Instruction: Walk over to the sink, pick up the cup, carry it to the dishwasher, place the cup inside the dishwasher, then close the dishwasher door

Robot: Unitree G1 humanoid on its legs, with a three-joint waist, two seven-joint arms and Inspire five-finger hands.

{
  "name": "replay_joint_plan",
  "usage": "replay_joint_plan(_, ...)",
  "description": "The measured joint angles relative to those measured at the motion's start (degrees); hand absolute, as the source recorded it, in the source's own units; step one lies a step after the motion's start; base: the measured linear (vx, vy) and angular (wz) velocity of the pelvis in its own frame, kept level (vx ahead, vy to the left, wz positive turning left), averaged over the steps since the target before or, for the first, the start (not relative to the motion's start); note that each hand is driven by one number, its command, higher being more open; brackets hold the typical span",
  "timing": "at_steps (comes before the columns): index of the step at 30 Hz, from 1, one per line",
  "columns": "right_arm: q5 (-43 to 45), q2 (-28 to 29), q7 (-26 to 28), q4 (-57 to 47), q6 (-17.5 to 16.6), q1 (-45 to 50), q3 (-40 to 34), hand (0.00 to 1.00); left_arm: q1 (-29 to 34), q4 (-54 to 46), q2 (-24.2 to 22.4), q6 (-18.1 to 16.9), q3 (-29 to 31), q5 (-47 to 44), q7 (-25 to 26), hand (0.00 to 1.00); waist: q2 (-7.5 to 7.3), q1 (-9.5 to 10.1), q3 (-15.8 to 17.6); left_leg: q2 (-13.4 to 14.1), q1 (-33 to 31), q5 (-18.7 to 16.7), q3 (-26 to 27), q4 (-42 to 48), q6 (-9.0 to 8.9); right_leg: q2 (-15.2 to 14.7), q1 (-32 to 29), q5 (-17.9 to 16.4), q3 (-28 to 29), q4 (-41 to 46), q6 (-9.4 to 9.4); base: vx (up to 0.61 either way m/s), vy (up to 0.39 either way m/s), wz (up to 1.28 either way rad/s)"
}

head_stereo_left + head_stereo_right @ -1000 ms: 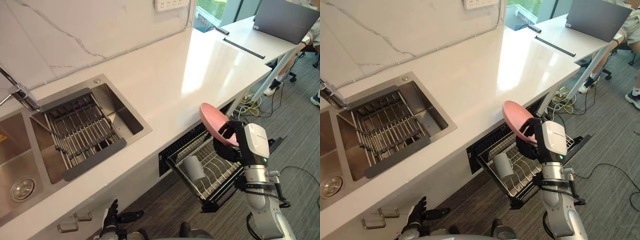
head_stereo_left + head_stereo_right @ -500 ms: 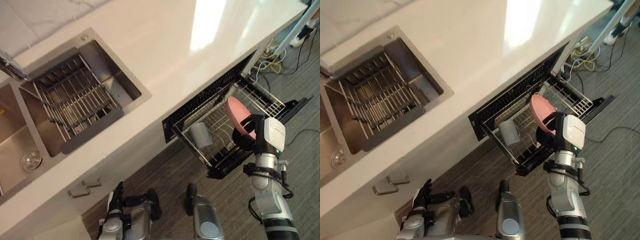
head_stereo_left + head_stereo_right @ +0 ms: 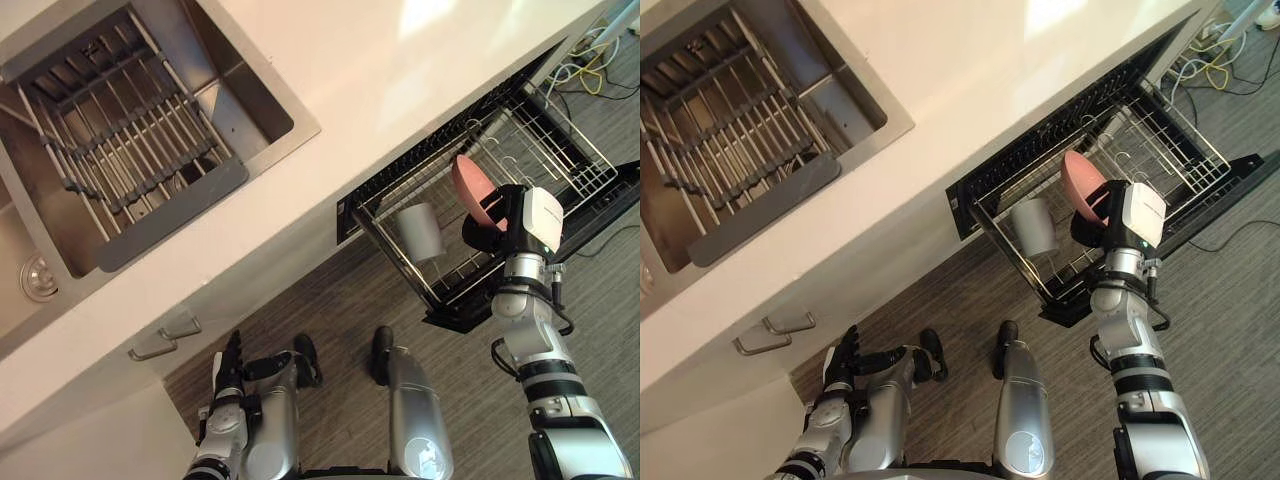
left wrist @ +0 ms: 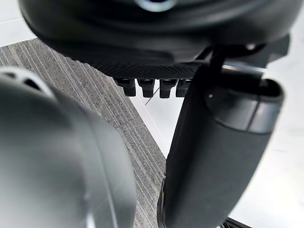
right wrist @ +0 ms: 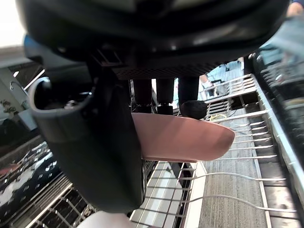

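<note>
my right hand (image 3: 487,232) clamps pink dish (image 3: 470,188) above rack (image 3: 560,150) | fingers (image 5: 194,109) half hidden by dish | grey cup (image 3: 420,232) inside rack | left hand (image 3: 228,368) slack

Bright, even light fills the room; a pale glare patch sits on the white surface (image 3: 420,30). The sink (image 3: 255,92) walls are shaded, the floor (image 3: 340,300) dimmer.

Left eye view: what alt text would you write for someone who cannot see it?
The robot's right hand holds a pink dish on edge over the pulled-out dishwasher rack, where a grey cup sits. Its left hand hangs open, low by the counter front.
</note>
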Motion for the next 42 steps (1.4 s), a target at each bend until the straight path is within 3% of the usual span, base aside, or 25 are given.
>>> replay_joint_plan(13,2.3,-4.5,-1.4,15.0,1.8,-10.5,1.3,0.00,-2.4,1.5,-0.3,-0.5,-0.5,-2.4,1.2,1.00,0.22,1.64,0.4,-1.0,-2.7,0.4,-0.9,0.1,0.62,-1.3,-2.1,-0.1,-1.0,0.9,0.01,0.00,-0.001,0.05)
replay_joint_plan(14,2.3,-4.5,-1.5,15.4,1.9,-10.7,1.3,1.00,-2.4,1.4,-0.4,-0.5,-0.5,-2.4,1.3,1.00,0.22,1.67,0.4,-1.1,-2.8,0.4,-1.0,0.1,0.62,-1.4,-2.2,-0.1,-1.0,0.9,0.02,0.00,0.000,0.00)
replay_joint_plan(29,4.4,-4.1,-2.0,15.7,2.3,-11.7,1.4,1.00,-2.7,1.5,-0.6,-0.4,-1.7,-2.4,2.3,1.00,0.22,1.78,0.4,-1.5,-2.5,1.1,-0.3,-1.1,0.67,-1.8,-2.8,-0.1,-0.5,1.3,0.04,0.00,-0.002,0.00)
replay_joint_plan(37,4.3,-0.4,-2.0,0.1,2.3,-1.6,1.0,1.00,-2.6,2.0,-0.3,0.9,-2.3,-2.1,2.3,1.00,0.11,1.38,0.4,-1.5,1.0,1.4,-0.3,-2.7,0.38,-1.4,0.4,-0.1,-0.5,0.2,0.02,0.00,-0.004,0.00)
replay_joint_plan(42,4.3,2.7,-1.8,-11.5,1.6,4.8,-0.4,1.00,-2.1,1.8,0.6,1.8,-2.2,-0.5,2.3,1.00,-1.04,0.41,1.1,-1.6,4.2,1.6,0.3,-4.3,0.14,-1.2,3.0,-0.1,-0.1,-1.1,0.02,0.02,-0.009,-0.04)
